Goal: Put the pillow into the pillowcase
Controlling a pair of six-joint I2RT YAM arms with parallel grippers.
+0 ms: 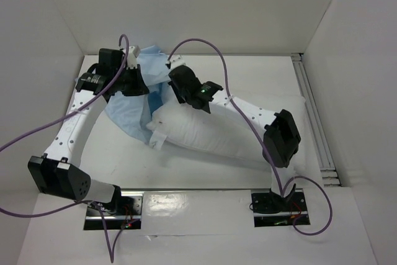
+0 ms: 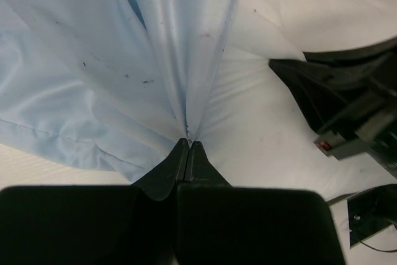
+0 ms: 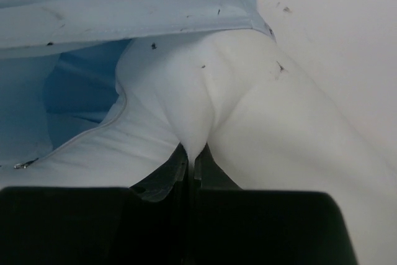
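Observation:
The plump white pillow (image 1: 223,131) lies across the middle of the table, its left end at the mouth of the pale blue pillowcase (image 1: 127,113). My left gripper (image 1: 138,77) is shut on a fold of the pillowcase (image 2: 93,91), pinched at the fingertips in the left wrist view (image 2: 188,144), and holds it up. My right gripper (image 1: 180,85) is shut on a pinch of the pillow (image 3: 260,116), seen in the right wrist view (image 3: 193,152). There the pillowcase edge (image 3: 124,10) drapes over the pillow's end, with the blue inside open to the left.
White walls enclose the table at the back and both sides. A metal rail (image 1: 316,122) runs along the right edge. Purple cables (image 1: 205,44) loop above both arms. The right arm (image 2: 347,110) shows dark at the right of the left wrist view.

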